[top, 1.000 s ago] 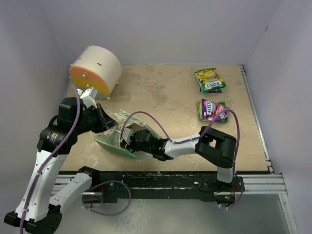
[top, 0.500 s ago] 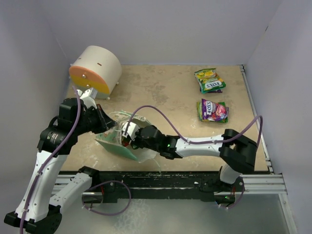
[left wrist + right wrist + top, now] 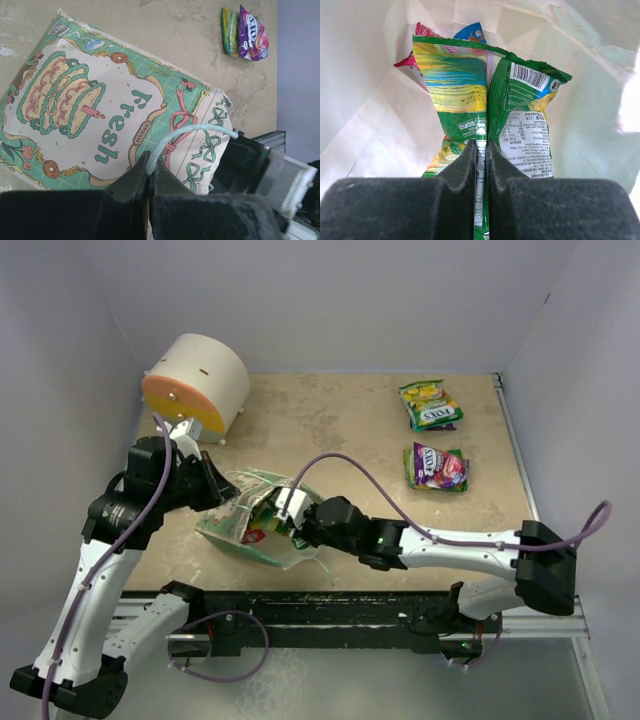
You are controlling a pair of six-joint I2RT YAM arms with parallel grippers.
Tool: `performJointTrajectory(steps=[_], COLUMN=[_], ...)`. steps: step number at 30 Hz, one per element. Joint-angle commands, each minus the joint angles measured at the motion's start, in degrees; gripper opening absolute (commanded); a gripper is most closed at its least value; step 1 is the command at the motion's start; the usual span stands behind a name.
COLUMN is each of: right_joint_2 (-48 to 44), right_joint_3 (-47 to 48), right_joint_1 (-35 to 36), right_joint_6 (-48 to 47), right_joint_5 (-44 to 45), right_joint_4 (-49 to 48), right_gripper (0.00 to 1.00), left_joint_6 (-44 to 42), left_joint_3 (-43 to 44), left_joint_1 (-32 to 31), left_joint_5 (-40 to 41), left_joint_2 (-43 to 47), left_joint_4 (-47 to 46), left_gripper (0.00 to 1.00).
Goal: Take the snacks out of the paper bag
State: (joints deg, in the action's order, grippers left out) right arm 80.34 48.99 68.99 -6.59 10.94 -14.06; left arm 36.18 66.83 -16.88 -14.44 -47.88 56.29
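Top external | paper bag (image 3: 232,532) lies near arm bases | purple packet (image 3: 437,467), then yellow-green packet (image 3: 430,405) farther back | cream drum (image 3: 197,382) far left | right gripper (image 3: 481,150) inside bag, pinching green packet (image 3: 520,130) | left gripper (image 3: 149,175) pinching string handle (image 3: 195,130)

Beige mottled tabletop (image 3: 340,430) between pale lilac walls (image 3: 330,300), evenly lit.

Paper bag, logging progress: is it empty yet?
Not empty. Inside the paper bag, the right gripper pinches a green packet, a pink packet behind.
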Motion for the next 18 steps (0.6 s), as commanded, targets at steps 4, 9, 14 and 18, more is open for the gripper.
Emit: performJointTrajectory(steps=[4, 9, 14, 18], right_joint_2=[-11.98, -19.48, -28.23, -34.86], right_joint_3=[0.14, 1.14, 3.08, 4.03], right_joint_1=[-0.04, -0.08, -0.07, -0.08], right_joint_6=[-3.45, -6.83, -10.84, -12.7], right_joint_5=[-4.87, -9.79, -9.72, -4.02], right_joint_4=[6.79, 12.5, 20.97, 23.51], right_gripper=[0.0, 0.0, 0.0, 0.0], left_joint_6=[-1.56, -1.56, -1.55, -1.64], left_joint_3=[2.17, 2.93, 2.85, 3.02], left_joint_1=[0.0, -0.06, -0.06, -0.05], left_joint_5=[3.51, 4.66, 4.88, 4.77], left_joint_2=[-1.94, -4.24, -5.66, -6.55], left_joint_4=[-0.21, 0.31, -0.11, -0.05], left_gripper=[0.0, 0.0, 0.0, 0.0])
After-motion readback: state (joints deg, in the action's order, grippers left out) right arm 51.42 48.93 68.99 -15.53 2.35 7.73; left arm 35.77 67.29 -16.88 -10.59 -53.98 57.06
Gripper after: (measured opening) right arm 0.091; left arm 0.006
